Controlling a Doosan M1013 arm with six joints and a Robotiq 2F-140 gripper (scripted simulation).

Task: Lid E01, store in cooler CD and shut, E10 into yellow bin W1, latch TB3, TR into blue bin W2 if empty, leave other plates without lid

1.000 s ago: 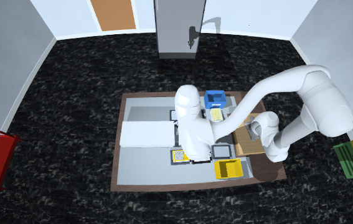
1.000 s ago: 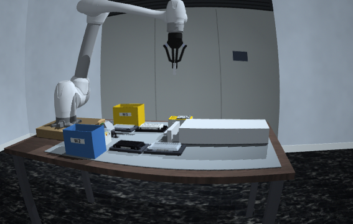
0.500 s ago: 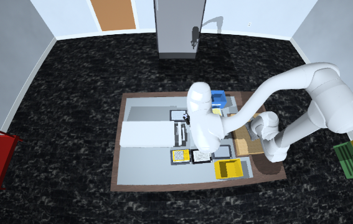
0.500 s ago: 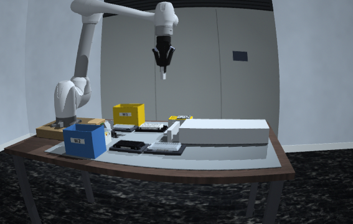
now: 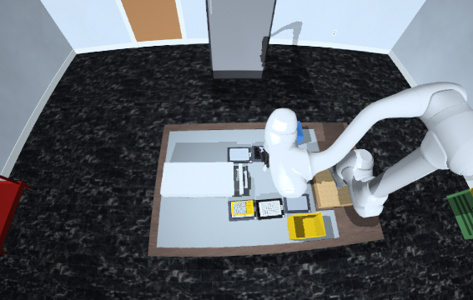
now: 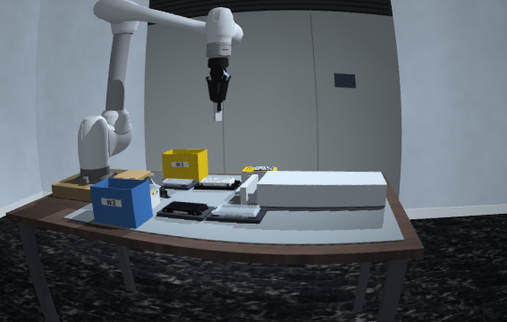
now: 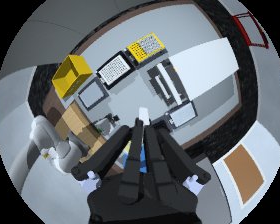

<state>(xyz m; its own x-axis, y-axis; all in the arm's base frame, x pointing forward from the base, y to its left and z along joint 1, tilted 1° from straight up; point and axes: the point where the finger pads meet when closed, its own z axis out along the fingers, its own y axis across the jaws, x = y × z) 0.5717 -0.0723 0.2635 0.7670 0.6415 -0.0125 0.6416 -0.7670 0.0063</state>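
White fingertip pads meet at the end of the gripper (image 6: 218,109), which hangs high over the bench with its fingers fully together and nothing between them. Both plates lie in their nests: a white one at lower centre of the top view (image 5: 270,208) and a paler, seemingly clear one at centre (image 5: 239,154). The cooler (image 5: 196,179) looks partly open and the yellow bin (image 5: 290,227) holds nothing.

Closed fingers suit a press, so the step in hand is probably latching the tip box (image 6: 155,196), just right of the blue bin (image 6: 121,207). To do it well, descend straight, land the pads on the lid's front edge only, and push lightly so the box stays level and does not slide.

The exterior view alone shows the gripper's height and the tip box. In the top view the arm hides the box and leaves 1 sliver of the blue bin. Only the wrist view shows the fingers side by side.
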